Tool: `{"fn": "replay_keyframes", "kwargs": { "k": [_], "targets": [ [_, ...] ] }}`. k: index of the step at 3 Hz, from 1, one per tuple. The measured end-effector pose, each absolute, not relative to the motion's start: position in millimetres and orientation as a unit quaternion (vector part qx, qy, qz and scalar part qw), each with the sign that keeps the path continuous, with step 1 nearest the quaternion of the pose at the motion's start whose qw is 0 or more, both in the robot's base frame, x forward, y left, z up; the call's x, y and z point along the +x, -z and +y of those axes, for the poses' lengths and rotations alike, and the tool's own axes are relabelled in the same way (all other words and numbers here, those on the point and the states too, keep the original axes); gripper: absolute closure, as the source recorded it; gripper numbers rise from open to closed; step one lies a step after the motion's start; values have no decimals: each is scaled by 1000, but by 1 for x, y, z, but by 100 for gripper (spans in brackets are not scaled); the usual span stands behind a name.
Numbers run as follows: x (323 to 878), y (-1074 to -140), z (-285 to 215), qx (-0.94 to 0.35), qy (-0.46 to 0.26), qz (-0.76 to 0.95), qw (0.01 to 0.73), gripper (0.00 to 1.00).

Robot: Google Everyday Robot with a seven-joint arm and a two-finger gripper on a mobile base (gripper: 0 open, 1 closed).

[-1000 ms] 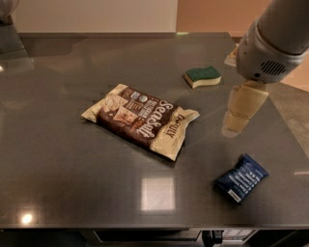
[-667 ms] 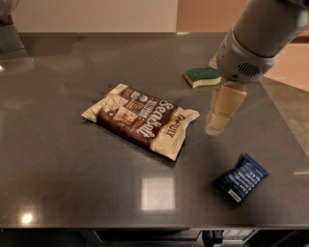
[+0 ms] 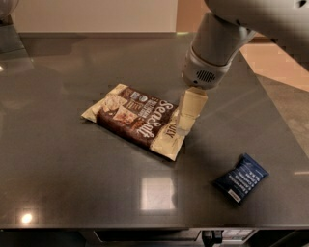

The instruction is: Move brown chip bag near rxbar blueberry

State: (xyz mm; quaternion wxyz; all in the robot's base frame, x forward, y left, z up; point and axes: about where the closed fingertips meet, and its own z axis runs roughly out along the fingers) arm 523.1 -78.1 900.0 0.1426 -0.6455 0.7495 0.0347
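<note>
Brown chip bag (image 3: 137,120): lies flat, printed face up, around the middle of the dark table (image 3: 58,183), a little left of centre.
Rxbar blueberry (image 3: 241,177): nearest thing to the camera, at the near right of the table, well apart from the bag; it lies flat, turned at an angle, white text lines up.
Between the two: a stretch of bare tabletop runs from the bag's near-right end to the bar.
Near surface: a pale square of reflected light (image 3: 157,193) sits on the table in front of the bag.
Bag's long axis: diagonal, from far left to near right; one cream end points to the far left, the other to the near right, roughly toward the bar. The "Sea Salt" lettering runs across that axis.
Gripper (image 3: 186,126): cream-coloured, pointing down, its tip at the bag's right edge beside the lettering; whether it touches the bag, or is open or closed, cannot be told.
Arm (image 3: 217,43): grey and white, comes in from the upper right and slants down to the left over the far half of the table.
Far side: a pale wall panel (image 3: 96,14) stands behind the table's back edge.
</note>
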Motion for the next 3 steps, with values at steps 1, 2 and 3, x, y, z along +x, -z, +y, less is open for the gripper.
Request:
{"fn": "replay_keyframes", "kwargs": {
  "k": [1, 2, 3],
  "targets": [
    [534, -877, -62, -638, -58, 757, 126, 0],
    [539, -858, -50, -633, -70, 763, 112, 0],
    [542, -844, -46, -629, -75, 767, 101, 0]
  ]
}}
